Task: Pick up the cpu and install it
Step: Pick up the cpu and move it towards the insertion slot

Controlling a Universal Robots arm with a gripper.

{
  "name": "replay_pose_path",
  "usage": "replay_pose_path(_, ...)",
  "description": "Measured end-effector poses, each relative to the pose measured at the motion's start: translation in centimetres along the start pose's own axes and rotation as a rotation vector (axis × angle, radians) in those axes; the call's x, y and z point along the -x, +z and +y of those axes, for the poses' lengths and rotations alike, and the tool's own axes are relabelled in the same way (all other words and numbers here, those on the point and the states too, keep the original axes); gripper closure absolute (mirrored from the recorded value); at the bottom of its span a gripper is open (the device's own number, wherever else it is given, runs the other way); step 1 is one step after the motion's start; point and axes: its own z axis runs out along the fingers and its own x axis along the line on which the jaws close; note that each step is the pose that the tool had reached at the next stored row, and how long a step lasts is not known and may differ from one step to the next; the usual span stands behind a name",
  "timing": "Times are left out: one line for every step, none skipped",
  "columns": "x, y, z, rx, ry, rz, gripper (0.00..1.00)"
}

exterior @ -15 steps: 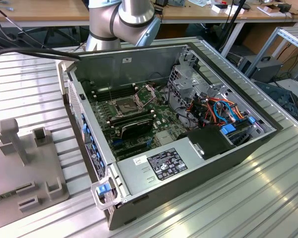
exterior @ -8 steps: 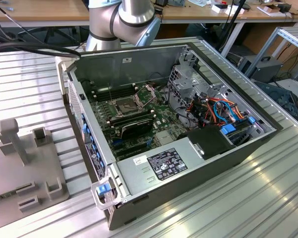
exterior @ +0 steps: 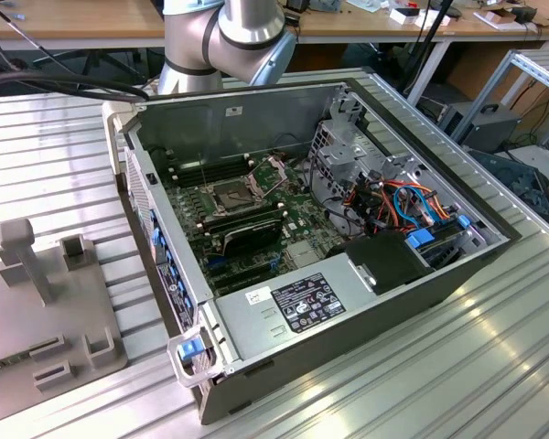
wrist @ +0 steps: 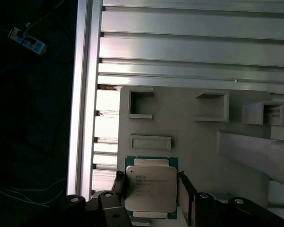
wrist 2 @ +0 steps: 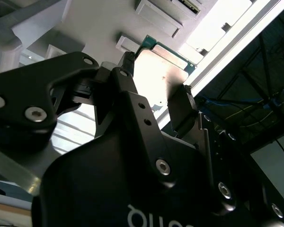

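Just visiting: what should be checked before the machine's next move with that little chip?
1. Hand straddles the small square grey-faced metal chip: ok.
2. Both fingertips press the chip's edges: ok.
3. Chip lifted off the pale grey plastic holder tray: ok.
4. Dark square socket inside the open grey metal computer case looks empty: ok.
5. Socket's hinged frame swung open: cannot tell.

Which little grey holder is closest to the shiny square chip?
The low, flat rectangular grey holder, just beside the silver square cpu the gripper pinches. The other holders are taller open brackets, farther off.
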Motion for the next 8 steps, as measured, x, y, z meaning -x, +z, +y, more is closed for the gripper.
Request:
replay_pose_path(0.0, 0.0, 0.0, 0.0, 0.0, 0.0, 0.47)
replay_pose_path(0.0, 0.0, 0.0, 0.0, 0.0, 0.0, 0.47)
replay_pose_path(0.0, -0.01, 0.0, 0.0, 0.0, 0.0, 0.47)
replay_pose_path(-0.01, -0.06, 0.0, -0.0001, 0.0, 0.0003, 0.47)
replay_pose_path(-0.01, -0.09, 0.0, -0.0001, 0.0, 0.0002, 0.47)
replay_pose_path(-0.01, -0.11, 0.0, 0.0, 0.0, 0.0, 0.47)
replay_pose_path(-0.01, -0.14, 0.01, 0.0, 0.0, 0.0, 0.47)
replay_pose_path(-0.01, -0.17, 0.01, 0.0, 0.0, 0.0, 0.47)
